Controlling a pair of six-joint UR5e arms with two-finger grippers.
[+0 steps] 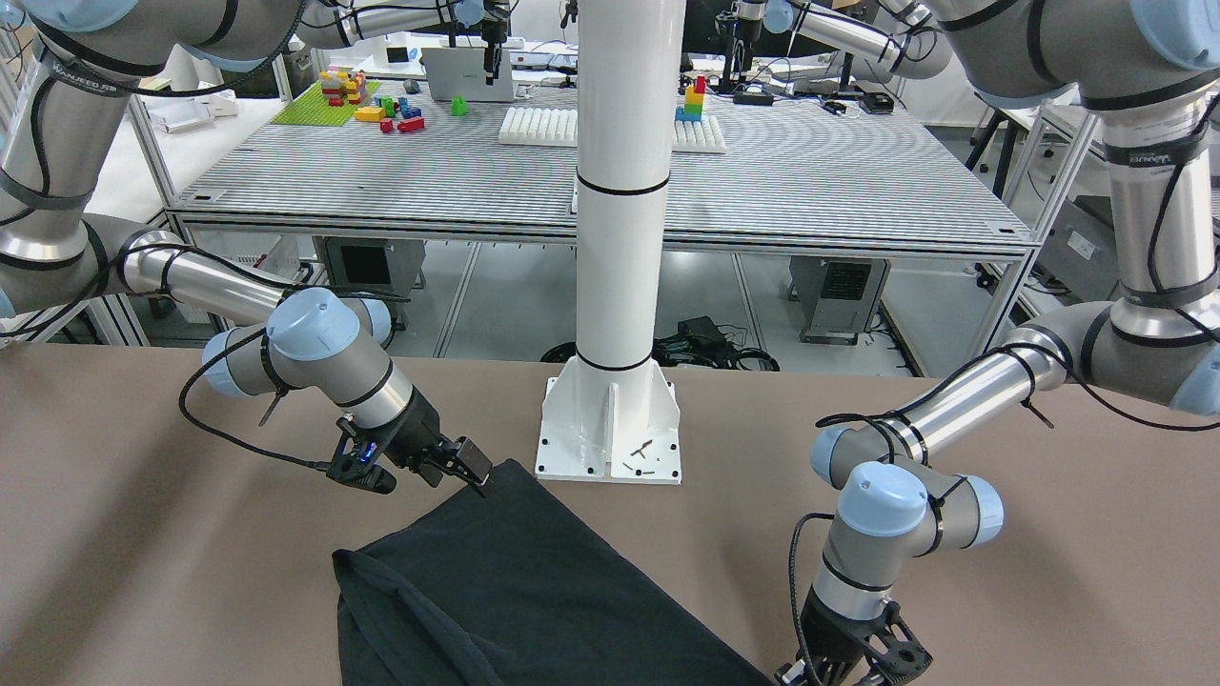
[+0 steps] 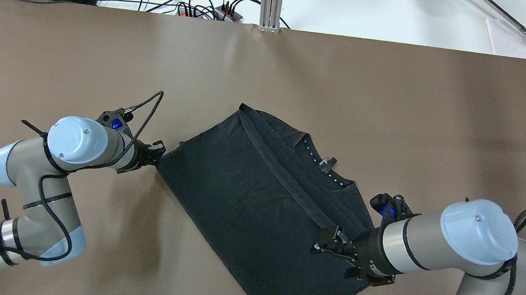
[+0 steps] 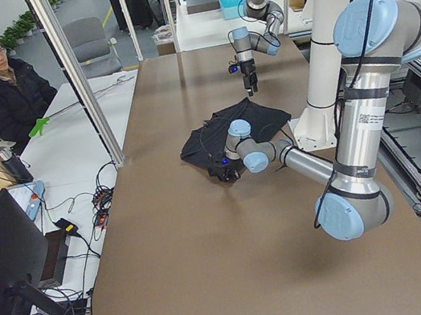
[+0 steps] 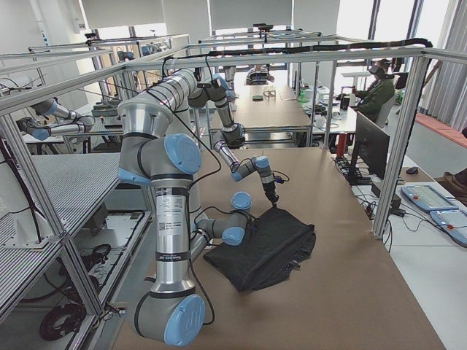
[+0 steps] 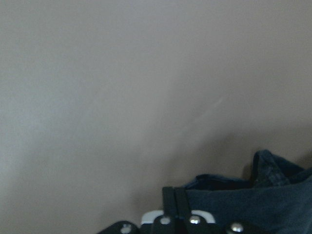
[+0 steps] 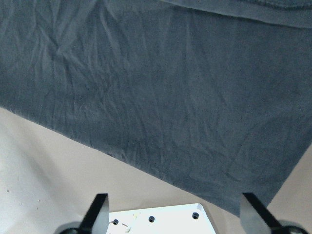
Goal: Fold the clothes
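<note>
Clothes [image 2: 259,198] on table [image 2: 386,105] | left pincer [image 2: 159,152] pinches a corner | right pincer [image 2: 326,240] spread wide | should grab its corner, then both lift together

The silver-grey tubular left arm [image 2: 78,141] and right arm [image 2: 475,227] have pale blue joint caps, black bands and looped black cables; the left tool [image 2: 159,152] and right tool [image 2: 323,240] are black.

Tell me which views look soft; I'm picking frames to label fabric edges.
Left wrist view: dim and blurred, the clothes a dark patch at bottom right. Right wrist view: slightly soft, wrinkles readable. Overhead view: sharp, its edges crisp.
</note>
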